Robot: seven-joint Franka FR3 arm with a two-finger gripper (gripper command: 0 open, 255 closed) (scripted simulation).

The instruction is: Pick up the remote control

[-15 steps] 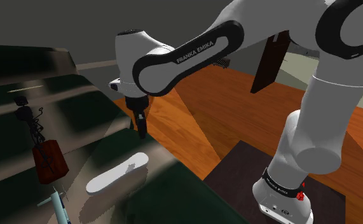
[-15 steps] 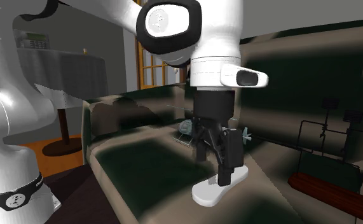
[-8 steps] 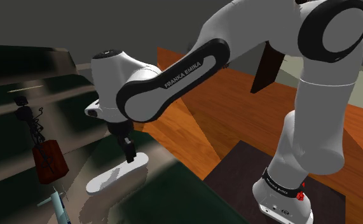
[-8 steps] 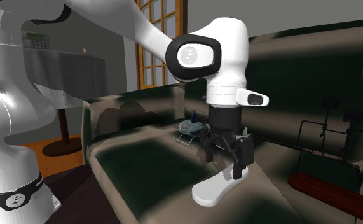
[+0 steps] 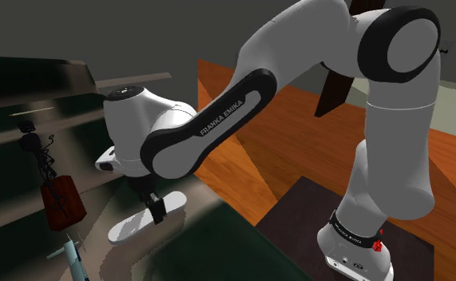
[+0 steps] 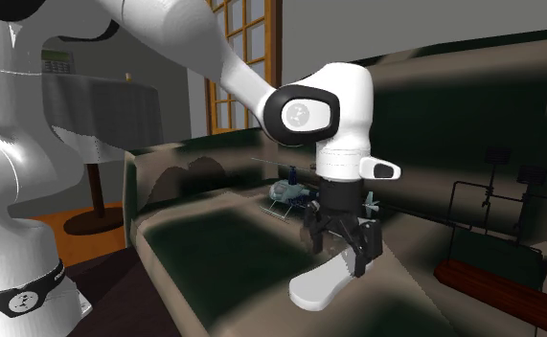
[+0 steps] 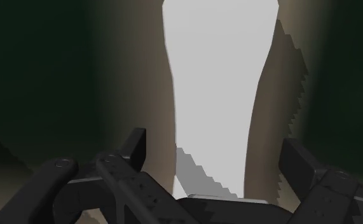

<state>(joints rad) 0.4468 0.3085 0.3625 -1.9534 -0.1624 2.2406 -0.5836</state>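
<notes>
- Gripper (image 7: 213,143): the two black fingers (image 7: 135,146) stand apart, one on each side of the remote control, with a gap between each finger and its edge.
- Remote control (image 7: 218,95): plain white and long. It lies flat on the sofa seat (image 6: 214,254), passes between the fingers and stretches away beyond their tips.
- Shoulder view: the gripper (image 5: 156,209) hangs low over the middle of the remote control (image 5: 126,227).
- Second exterior view: the gripper (image 6: 353,251) straddles the remote control (image 6: 319,284). A toy helicopter (image 6: 290,194) sits behind the fingers.

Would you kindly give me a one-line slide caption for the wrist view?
Open end effector poised with a finger on either side of a white remote control lying on a sofa.
</notes>
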